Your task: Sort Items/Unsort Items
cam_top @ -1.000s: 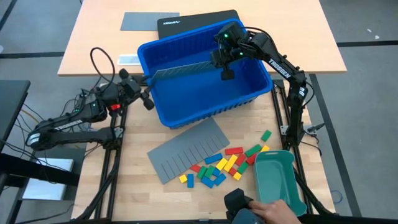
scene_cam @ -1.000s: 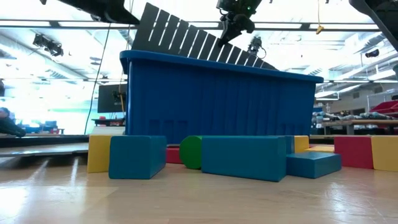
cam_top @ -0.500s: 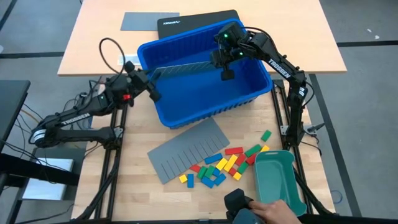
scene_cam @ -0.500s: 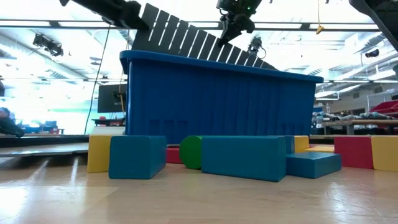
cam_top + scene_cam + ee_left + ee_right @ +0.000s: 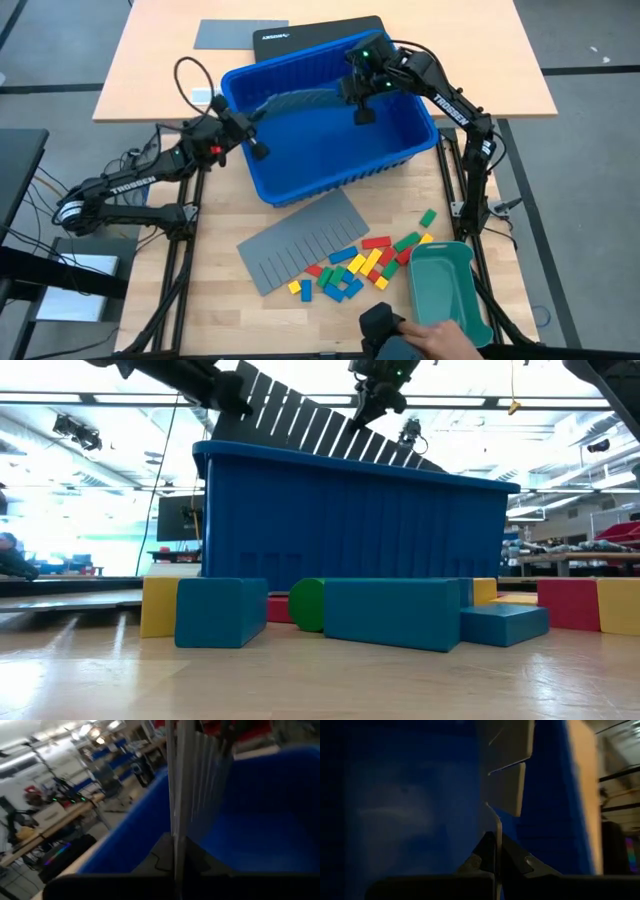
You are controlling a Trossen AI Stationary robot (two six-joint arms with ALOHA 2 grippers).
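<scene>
Divider sheet (image 5: 300,101) spans blue bin (image 5: 400,160); floor beneath open.

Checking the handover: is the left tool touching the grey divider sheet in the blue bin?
Touching. The left wrist view shows the left tool shut on the divider sheet's edge, over the blue bin.

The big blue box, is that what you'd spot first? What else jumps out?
Yes: the big blue bin fills the middle of the table. Over it, the left gripper and right gripper pinch a grey slotted sheet at either end. In front lie bright toy blocks, another grey sheet and a teal tray.
</scene>
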